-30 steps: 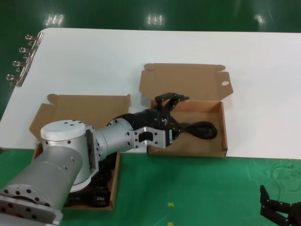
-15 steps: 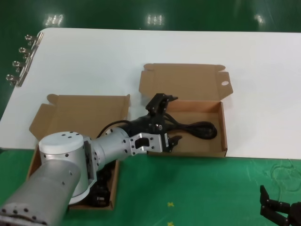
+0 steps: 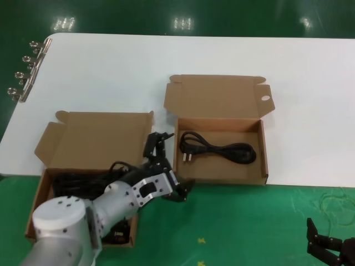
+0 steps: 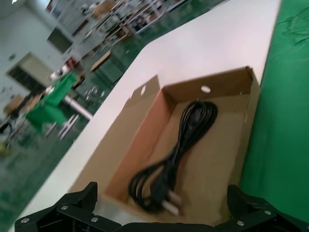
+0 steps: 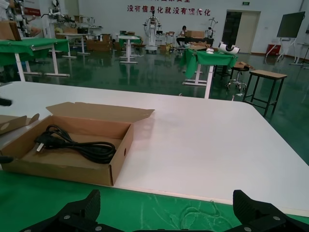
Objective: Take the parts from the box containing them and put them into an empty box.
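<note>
One black coiled power cable (image 3: 219,148) lies in the right box (image 3: 264,160), whose lid ear has a round hole. It also shows in the left wrist view (image 4: 186,140) and the right wrist view (image 5: 77,143). More black cables (image 3: 72,181) lie in the left box (image 3: 94,130), which has slanted lid flaps. My left gripper (image 3: 169,165) is open and empty, above the gap between the two boxes; it also shows in its wrist view (image 4: 161,193). My right gripper (image 3: 328,245) is open and empty, parked at the near right over the green mat.
The boxes sit at the white table's (image 3: 138,66) near edge, partly over the green mat (image 3: 249,221). Metal clips (image 3: 28,69) lie at the far left edge. My left arm (image 3: 83,221) covers part of the left box.
My left gripper has let go of the cable in the right box and has pulled back left and nearer, out of that box. The cable now lies uncovered there.
</note>
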### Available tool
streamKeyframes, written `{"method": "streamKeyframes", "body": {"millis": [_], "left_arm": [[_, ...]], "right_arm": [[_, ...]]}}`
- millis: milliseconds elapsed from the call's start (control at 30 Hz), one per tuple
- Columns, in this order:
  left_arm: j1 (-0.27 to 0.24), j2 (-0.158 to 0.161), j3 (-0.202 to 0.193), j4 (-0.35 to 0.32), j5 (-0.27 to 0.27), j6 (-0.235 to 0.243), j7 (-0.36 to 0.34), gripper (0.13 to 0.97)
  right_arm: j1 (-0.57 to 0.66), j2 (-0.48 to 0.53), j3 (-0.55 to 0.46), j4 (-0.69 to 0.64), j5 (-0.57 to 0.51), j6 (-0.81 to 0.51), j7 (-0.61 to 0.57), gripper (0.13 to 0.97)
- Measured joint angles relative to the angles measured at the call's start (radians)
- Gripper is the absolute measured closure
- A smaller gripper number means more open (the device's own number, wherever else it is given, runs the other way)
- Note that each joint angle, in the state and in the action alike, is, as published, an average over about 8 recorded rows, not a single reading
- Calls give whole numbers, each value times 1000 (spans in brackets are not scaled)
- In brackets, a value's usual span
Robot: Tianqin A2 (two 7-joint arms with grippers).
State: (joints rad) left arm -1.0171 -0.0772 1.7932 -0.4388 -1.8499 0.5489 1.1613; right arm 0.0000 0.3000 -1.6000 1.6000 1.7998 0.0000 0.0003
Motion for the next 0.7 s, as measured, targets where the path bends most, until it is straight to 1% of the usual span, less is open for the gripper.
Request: {"method": "streamKeyframes", "body": {"millis": [100, 367, 700], "left_arm": [[54, -12, -10, -60, 3, -28, -60, 171], [198, -43, -38, -225, 10, -107, -226, 132], [377, -82, -72, -430, 18, -203, -431, 132]], "right_arm": [[0, 0, 0, 0, 0, 0, 0, 129], [0, 0, 0, 0, 0, 0, 0, 129], [0, 0, 0, 0, 0, 0, 0, 129]]}}
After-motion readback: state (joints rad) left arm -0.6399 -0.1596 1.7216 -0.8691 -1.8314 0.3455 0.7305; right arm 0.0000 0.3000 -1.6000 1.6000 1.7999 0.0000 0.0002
